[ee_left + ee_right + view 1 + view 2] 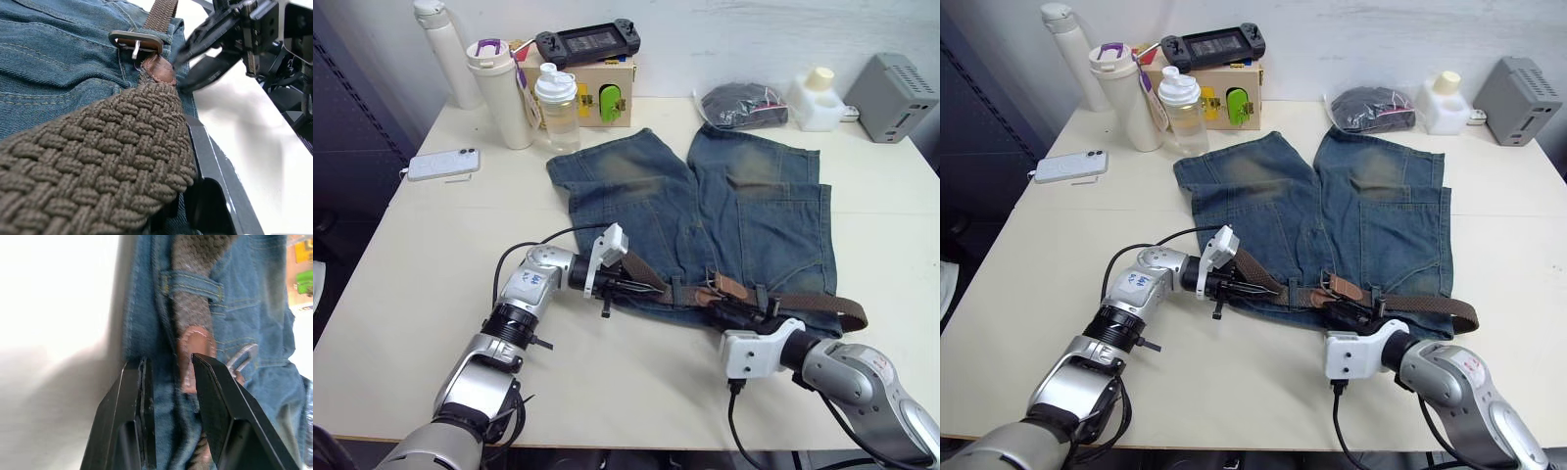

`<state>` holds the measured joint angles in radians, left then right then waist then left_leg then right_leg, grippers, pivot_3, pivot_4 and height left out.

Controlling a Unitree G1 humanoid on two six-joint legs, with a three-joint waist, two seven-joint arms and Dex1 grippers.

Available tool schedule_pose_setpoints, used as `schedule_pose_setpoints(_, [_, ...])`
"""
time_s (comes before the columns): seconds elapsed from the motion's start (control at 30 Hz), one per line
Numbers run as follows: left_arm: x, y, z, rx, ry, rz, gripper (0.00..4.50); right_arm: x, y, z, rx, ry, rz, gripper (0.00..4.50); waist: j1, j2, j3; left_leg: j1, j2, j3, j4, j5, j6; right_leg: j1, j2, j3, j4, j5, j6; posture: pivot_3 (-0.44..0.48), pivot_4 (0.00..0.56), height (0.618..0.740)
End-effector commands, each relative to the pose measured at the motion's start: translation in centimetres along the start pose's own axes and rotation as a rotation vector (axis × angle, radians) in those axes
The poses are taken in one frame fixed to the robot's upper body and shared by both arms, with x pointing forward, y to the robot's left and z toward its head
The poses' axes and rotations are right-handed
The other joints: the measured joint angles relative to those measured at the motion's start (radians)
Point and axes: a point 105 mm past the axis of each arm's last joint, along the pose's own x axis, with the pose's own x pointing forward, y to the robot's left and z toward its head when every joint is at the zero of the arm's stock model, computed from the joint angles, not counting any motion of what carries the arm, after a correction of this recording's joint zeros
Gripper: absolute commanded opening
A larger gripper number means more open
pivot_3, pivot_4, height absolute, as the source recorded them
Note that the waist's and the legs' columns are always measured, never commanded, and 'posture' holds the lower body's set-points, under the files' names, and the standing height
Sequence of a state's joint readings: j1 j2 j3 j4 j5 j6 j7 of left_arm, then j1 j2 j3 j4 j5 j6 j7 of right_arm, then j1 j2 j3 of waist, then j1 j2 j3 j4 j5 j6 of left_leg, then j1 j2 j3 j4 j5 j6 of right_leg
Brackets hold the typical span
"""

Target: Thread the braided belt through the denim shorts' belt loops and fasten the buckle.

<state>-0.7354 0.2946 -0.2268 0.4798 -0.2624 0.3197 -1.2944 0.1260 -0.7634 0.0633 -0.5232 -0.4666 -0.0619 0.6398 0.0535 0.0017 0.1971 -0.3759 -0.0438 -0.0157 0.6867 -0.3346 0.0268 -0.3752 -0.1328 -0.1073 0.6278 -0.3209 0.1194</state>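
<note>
Faded blue denim shorts with yellowish worn patches lie flat in the middle of the frame, waistband toward the lower edge. Along that waistband runs the dark olive-brown braided belt, already passed under at least one narrow denim belt loop, seen in the right wrist view; how many loops it has cleared I cannot tell. A bend of it curls off the shorts at lower right. Both tan leather tabs meet near the waistband's centre, and the small silver rectangular buckle lies there, prong showing, not yet fastened.

My judgement: threading looks largely done, and what remains is feeding the tab end through the buckle and seating the prong.

At lower centre-left, the left gripper is clamped on the braided strap, which bulges over its finger in the left wrist view. At lower centre, the right gripper has its fingers parted around the tan tab and waistband edge, not yet squeezing.

Across the top of the frame stand a white tumbler, a clear bottle, a wooden box with a black handheld console on it, a dark bundle in a clear bag, a white jug and a grey box; a white phone lies at left. All sit well apart from the waistband. The two grippers crowding the buckle seem the only real obstruction.
</note>
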Motion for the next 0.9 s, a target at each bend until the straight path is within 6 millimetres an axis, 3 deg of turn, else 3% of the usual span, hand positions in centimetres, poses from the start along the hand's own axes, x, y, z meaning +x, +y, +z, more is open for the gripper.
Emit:
schedule_pose_setpoints(0.03, [0.0, -0.1, -0.1, 0.017, 0.017, -0.006, 0.00, -0.4, -1.5, -0.1, -0.025, 0.014, -0.060, 1.45, 0.000, 0.000, 0.000, 0.000, 0.000, 0.000, 0.000, 0.000, 0.000, 0.000, 0.000, 0.000, 0.000, 0.000, 0.000, 0.000, 0.150, 0.690])
schedule_pose_setpoints(0.37, [0.0, -0.2, -0.1, 0.015, 0.016, -0.010, 0.00, -0.2, -3.4, 1.1, -0.052, -0.034, -0.129, 1.45, -0.001, 0.000, 0.000, 0.000, 0.000, 0.000, 0.000, 0.000, 0.000, 0.000, 0.000, 0.000, 0.000, 0.000, 0.000, 0.000, 0.150, 0.690])
schedule_pose_setpoints(0.77, [0.1, -0.2, 0.0, 0.012, 0.007, -0.009, 0.00, 0.2, -2.0, 1.1, -0.072, -0.034, -0.074, 1.45, -0.001, 0.000, 0.000, 0.000, 0.000, 0.000, 0.000, 0.000, 0.000, 0.000, 0.000, 0.000, 0.000, 0.000, 0.000, 0.000, 0.150, 0.690])
schedule_pose_setpoints(0.87, [0.1, -0.1, 0.2, 0.011, 0.000, -0.008, 0.00, 0.5, -1.6, 0.9, -0.071, -0.025, -0.062, 0.73, -0.001, 0.000, 0.000, 0.000, 0.000, 0.000, 0.000, 0.000, 0.000, 0.000, 0.000, 0.000, 0.000, 0.000, 0.000, 0.000, 0.150, 0.690])
schedule_pose_setpoints(0.9, [0.1, -0.2, 0.2, 0.011, -0.001, -0.008, 0.00, 0.5, -1.6, 0.8, -0.072, -0.023, -0.061, 0.19, -0.001, 0.000, 0.000, 0.000, 0.000, 0.000, 0.000, 0.000, 0.000, 0.000, 0.000, 0.000, 0.000, 0.000, 0.000, 0.000, 0.150, 0.690])
